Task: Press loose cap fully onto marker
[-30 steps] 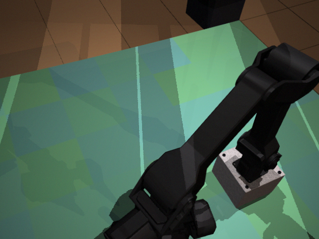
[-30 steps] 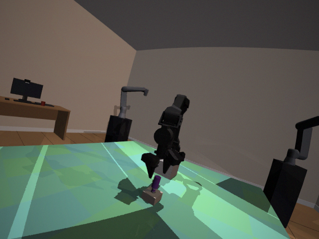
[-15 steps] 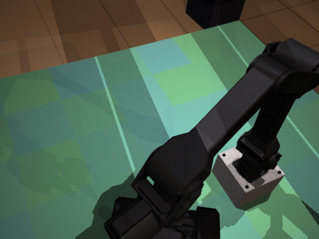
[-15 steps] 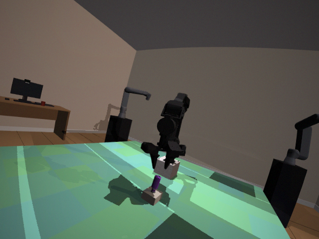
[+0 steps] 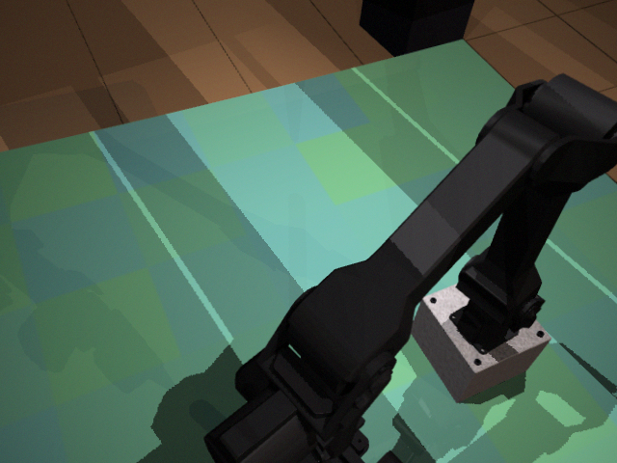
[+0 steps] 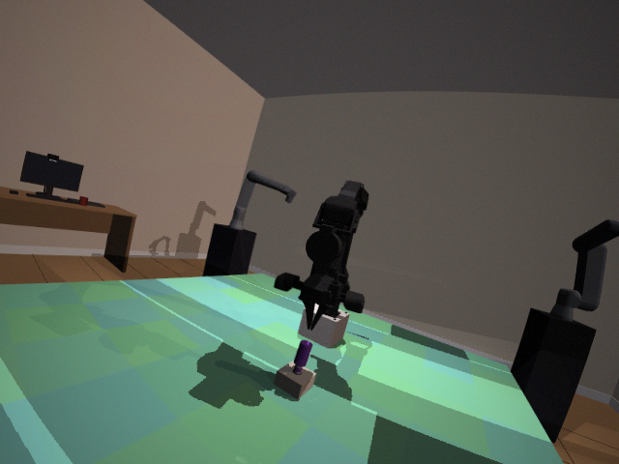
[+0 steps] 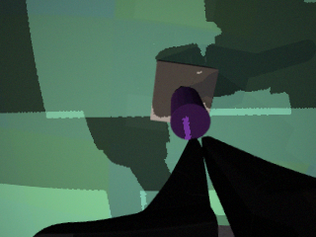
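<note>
The arm (image 5: 448,214) (image 6: 330,246) rises from a pale, speckled base block (image 5: 441,348) (image 6: 325,330) with dark bolt holes at its corners, on a patterned green table (image 5: 258,184) (image 6: 150,390) (image 7: 89,74). In the exterior view, two further grey arms stand on dark pedestals, one at left (image 6: 229,249) and one at right (image 6: 554,369); beyond, a brown desk (image 6: 60,217) bears a monitor (image 6: 51,171) and a red cup (image 6: 83,200). In the top view, the arm hides the task objects. The gripper (image 6: 310,328) (image 7: 199,145) has its fingertips together with nothing between them, above the cap in the exterior view; whether they touch it cannot be told. The purple, cylindrical cap (image 6: 303,353) (image 7: 190,116) sits upright, slightly tilted, on the marker (image 6: 298,369) in the small, brownish holder block (image 6: 295,382) (image 7: 168,84). Whether it is fully seated cannot be told.
</note>
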